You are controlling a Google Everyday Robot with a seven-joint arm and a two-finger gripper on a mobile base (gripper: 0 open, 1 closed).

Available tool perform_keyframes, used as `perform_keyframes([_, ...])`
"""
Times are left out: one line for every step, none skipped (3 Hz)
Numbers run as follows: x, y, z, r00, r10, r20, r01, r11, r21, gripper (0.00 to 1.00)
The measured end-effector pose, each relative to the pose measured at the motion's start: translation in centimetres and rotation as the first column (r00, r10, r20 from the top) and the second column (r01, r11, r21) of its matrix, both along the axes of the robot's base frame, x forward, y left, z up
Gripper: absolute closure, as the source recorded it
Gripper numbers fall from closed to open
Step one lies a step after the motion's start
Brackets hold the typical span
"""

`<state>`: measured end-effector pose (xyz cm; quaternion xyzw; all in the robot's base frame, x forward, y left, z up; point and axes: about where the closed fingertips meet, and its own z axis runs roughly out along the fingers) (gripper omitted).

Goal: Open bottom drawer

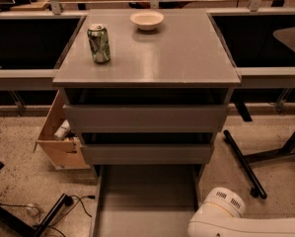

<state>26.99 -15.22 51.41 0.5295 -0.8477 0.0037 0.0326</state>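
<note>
The grey drawer cabinet (176,58) stands in the middle of the camera view. The bottom drawer (147,201) is pulled out toward me, showing its plain grey shallow tray; its front is cut off by the lower frame edge. Above it, the mid-sized front (147,153) and the tallest front (146,118) stand slightly ajar. My gripper is out of view. Only a white arm segment (226,218) shows at the bottom right, beside the open drawer's right side.
A green can (98,43) and a white bowl (147,19) stand on the cabinet top. A cardboard box (58,142) sits on the floor to the left. Black chair legs (243,162) lie on the right, and cables (63,201) at the lower left.
</note>
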Motion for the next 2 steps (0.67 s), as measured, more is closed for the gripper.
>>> perform_keyframes([3.6, -0.4, 7.7, 0.9876, -0.028, 0.155, 0.036, 0.998, -0.048, 0.00])
perform_keyframes([7.1, -0.5, 13.2, 0.9602, -0.058, 0.273, 0.087, 0.992, -0.093, 0.00])
